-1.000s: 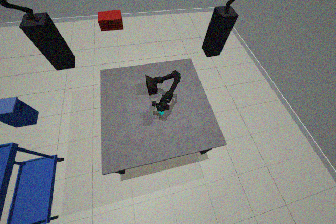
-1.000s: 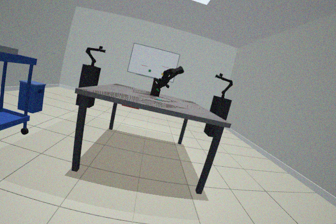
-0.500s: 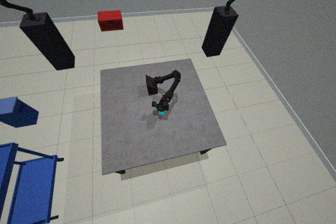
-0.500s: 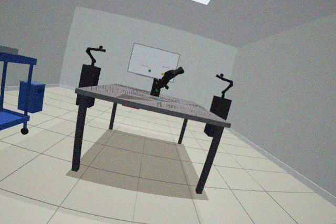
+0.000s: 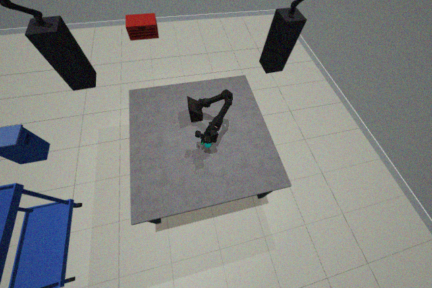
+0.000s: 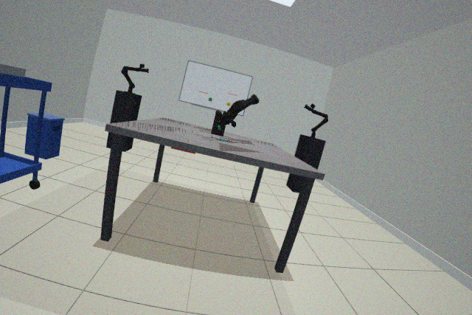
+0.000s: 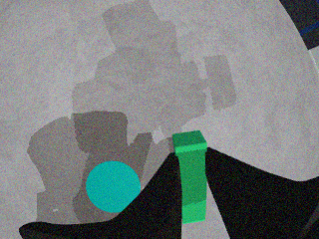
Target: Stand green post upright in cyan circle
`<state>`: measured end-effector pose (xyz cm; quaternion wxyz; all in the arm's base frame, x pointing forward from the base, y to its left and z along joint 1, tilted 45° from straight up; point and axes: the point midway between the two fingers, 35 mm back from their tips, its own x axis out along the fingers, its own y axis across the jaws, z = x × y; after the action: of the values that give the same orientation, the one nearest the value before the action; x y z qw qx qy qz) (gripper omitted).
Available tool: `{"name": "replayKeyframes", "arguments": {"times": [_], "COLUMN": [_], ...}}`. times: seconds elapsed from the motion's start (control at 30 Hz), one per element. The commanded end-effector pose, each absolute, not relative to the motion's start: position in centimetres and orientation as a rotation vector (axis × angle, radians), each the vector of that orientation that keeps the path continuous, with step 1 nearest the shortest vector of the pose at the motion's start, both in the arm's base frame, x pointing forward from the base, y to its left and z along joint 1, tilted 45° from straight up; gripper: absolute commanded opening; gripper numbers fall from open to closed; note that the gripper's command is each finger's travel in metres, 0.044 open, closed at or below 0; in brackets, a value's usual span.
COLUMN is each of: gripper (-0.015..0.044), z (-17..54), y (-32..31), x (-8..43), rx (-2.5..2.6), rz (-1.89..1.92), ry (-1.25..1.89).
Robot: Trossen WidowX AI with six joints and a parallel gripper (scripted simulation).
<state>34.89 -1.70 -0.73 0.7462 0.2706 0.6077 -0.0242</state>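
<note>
The green post is held between the black fingers of my gripper, which is shut on it. In the exterior view the post shows as a small green patch above the table top. Its exact tilt is too small to tell there. The flat cyan circle lies on the table. In the wrist view it is left of the post, apart from it, with the left finger's edge covering its lower right rim. In the top view the arm partly hides the circle and most of the post.
The grey table carries the arm's dark base block. Shadows of the arm fall around the circle. Off the table stand two black pedestals with arms, a red box, a blue bin and a blue cart.
</note>
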Motion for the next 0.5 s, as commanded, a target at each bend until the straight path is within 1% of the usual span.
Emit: {"name": "replayKeyframes", "arguments": {"times": [0.0, 0.47], "gripper": [0.0023, 0.0023], "z": [-1.02, -1.41], "y": [-1.45, -1.33], "x": [34.64, 34.88], "rx": [0.582, 0.554], "rz": [-0.067, -0.117], "ry": [1.322, 1.249]}}
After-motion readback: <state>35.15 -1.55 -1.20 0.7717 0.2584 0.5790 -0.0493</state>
